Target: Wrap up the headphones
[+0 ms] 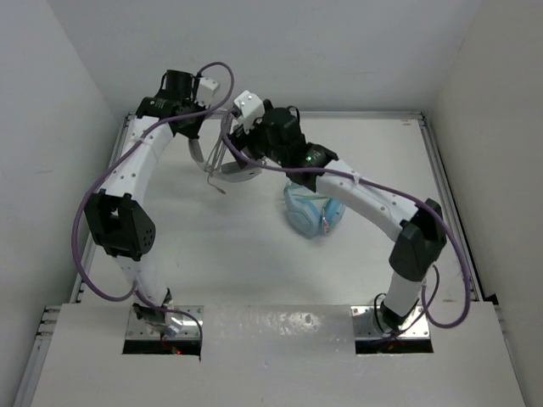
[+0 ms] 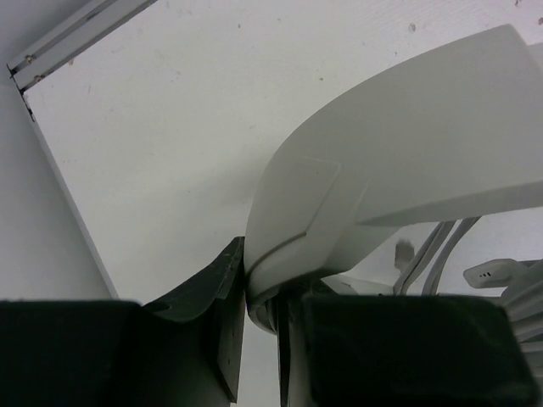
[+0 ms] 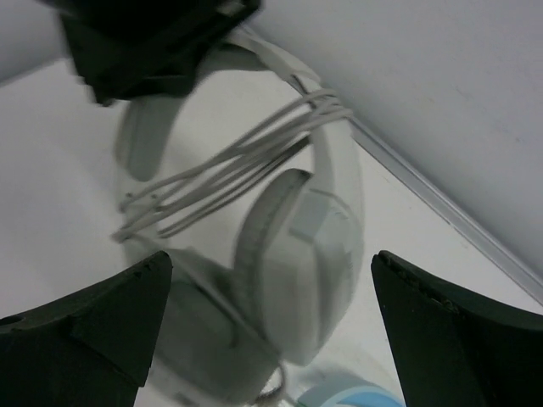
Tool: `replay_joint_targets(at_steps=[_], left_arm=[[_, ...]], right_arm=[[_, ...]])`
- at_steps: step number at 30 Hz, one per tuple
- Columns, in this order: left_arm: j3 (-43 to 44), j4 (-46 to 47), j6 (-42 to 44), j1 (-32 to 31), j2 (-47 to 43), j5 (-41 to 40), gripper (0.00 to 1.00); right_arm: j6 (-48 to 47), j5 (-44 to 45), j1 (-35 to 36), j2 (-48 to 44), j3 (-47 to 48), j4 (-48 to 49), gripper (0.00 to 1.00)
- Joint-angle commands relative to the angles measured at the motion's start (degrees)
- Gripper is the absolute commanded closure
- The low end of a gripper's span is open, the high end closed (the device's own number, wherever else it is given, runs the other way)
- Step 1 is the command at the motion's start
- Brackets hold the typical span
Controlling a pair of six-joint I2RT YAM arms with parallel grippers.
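From above, both arms reach to the far part of the table (image 1: pixel 254 254) and meet over the headphones (image 1: pixel 238 174), which lie between them. The left fingers (image 1: pixel 191 119) come in from the left and the right fingers (image 1: pixel 250 144) from the right. The light blue headphones (image 1: pixel 310 212) sit apart, on the near side of the right fingers. A thin cable (image 1: pixel 221 188) end seems to dangle just nearside of the headband, closer to the right fingers than to the left. The left wrist view shows the left fingers (image 2: pixel 221 322) clamped on a pale arm of the headphones (image 2: pixel 297 220), which rises from between them and sweeps away to the right. In the right wrist view the right fingers (image 3: pixel 441 331) stand wide apart, holding nothing. The headphones (image 3: pixel 297 263) are straight ahead, one ear cup centred between the fingertips and the headband arching up toward the left fingers (image 3: pixel 153 42) at the top. Several strands of cable (image 3: pixel 229 170) cross the band slantwise, from lower left to upper right. The wrapping looks well along. The next move likely turns on the right fingers reaching the loose tail, which this view does not clearly show.
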Motion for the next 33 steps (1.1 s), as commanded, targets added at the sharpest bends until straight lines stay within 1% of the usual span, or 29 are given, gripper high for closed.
replay_joint_targets(at_steps=[1, 2, 4, 9, 10, 13, 16, 17, 18, 19, 20, 21, 22, 24, 25, 26, 27, 29, 30, 32, 33], left_arm=[[2.91, 2.12, -0.8, -0.56, -1.15, 1.23, 1.0], [3.09, 2.03, -0.88, -0.57, -1.07, 1.58, 1.0], [3.27, 1.85, -0.88, -0.65, -0.89, 1.76, 1.0], [3.88, 1.76, -1.06, -0.74, -0.45, 1.76, 1.0], [4.05, 1.68, -1.06, -0.83, -0.28, 3.06, 1.0], [4.58, 1.24, -1.06, -0.92, 0.08, 3.16, 1.0], [5.2, 0.97, -1.06, -1.0, 0.17, 3.86, 1.0], [5.2, 0.89, -1.06, -1.0, 0.17, 4.22, 1.0], [5.2, 0.8, -1.06, -1.0, 0.17, 4.39, 1.0], [5.2, 0.8, -1.06, -1.09, 0.25, 4.66, 1.0], [5.2, 0.54, -0.97, -1.18, 0.34, 4.83, 1.0], [5.11, 0.36, -0.88, -1.18, 0.52, 5.01, 1.0], [5.11, 0.01, -0.8, -1.18, 0.6, 5.18, 1.0], [5.2, -0.17, -0.44, -1.27, 0.87, 5.62, 1.0], [5.2, -0.34, -0.44, -1.27, 0.87, 5.71, 0.98], [5.11, -0.17, -0.44, -1.18, 0.87, 5.89, 0.95], [5.29, -0.17, -0.36, -1.27, 0.87, 6.06, 0.86], [5.46, 0.18, -0.27, -1.27, 0.78, 6.24, 0.72], [5.55, 0.36, -0.36, -1.27, 0.69, 6.68, 0.58], [5.9, 1.06, -0.79, -1.27, 0.69, 7.29, 0.44], [6.16, 1.23, -1.14, -1.18, 0.69, 8.25, 0.33]], right_arm=[[2.63, -2.97, -3.1, 5.65, 7.88, -4.7, 0.01], [2.63, -3.41, -3.28, 7.16, 11.82, -6.02, 0.01], [2.02, -3.33, -3.37, 11.37, 16.83, -10.14, 0.01], [2.1, -3.06, -4.25, 15.79, 18.88, -11.22, 0.01], [2.1, -3.67, -4.34, 16.31, 19.5, -11.83, 0.01], [2.02, -4.73, -4.51, 18.16, 21.16, -13.68, 0.05], [2.28, -4.03, -4.86, 19.74, 21.96, -13.51, 0.19], [2.63, -3.94, -5.21, 20.27, 21.96, -13.07, 0.27], [2.63, -4.03, -5.48, 20.45, 21.88, -12.72, 0.5], [2.63, -3.94, -5.74, 20.71, 21.87, -12.02, 0.65], [4.81, -3.86, -6.09, 20.8, 21.87, -11.93, 0.79], [5.26, -3.85, -6.27, 20.98, 22.05, -12.1, 0.98], [5.7, -4.2, -6.45, 20.98, 22.14, -12.36, 1.0], [8.07, -5.87, -7.06, 20.89, 22.84, -13.59, 1.0], [9.12, -6.92, -7.32, 20.89, 23.28, -14.38, 1.0], [11.22, -8.5, -7.94, 20.98, 23.89, -15.26, 1.0], [12.03, -9.47, -8.12, 21.33, 25.46, -17.61, 1.0], [14.04, -11.05, -8.73, 21.59, 26.88, -20.26, 1.0], [14.75, -12.37, -8.91, 21.51, 26.97, -21.93, 1.0], [16.33, -13.69, -9.43, 20.89, 26.45, -22.82, 1.0], [16.78, -14.65, -9.78, 20.72, 25.58, -23.0, 1.0]])
